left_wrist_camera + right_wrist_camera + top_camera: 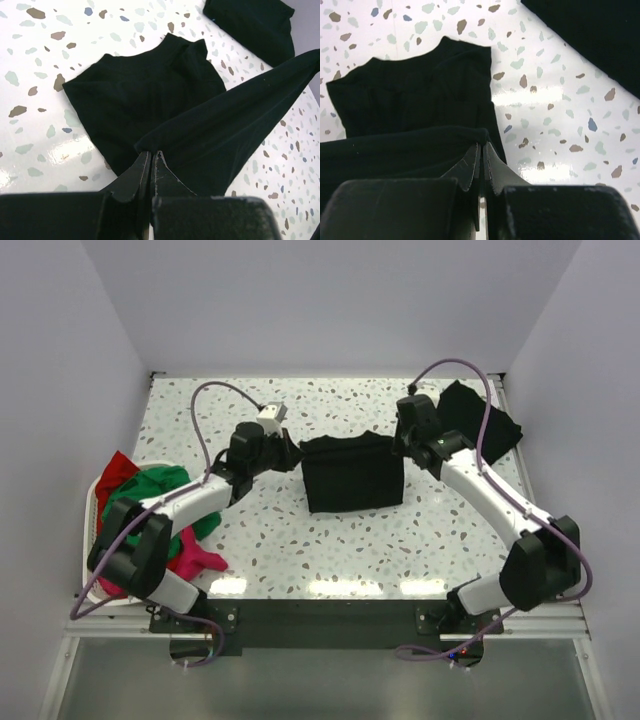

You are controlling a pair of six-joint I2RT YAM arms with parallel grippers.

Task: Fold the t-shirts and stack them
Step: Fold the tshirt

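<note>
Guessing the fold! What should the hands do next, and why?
Probably the left hand and right hand should pull the pinched edge toward the far side and lay it down: both are shut on near corners of the black shirt, the rest lying flat.

The top view looks down from the near edge over the whole worktop (300,555); both wrist views sit close, sharing the middle black t-shirt (352,480).
</note>
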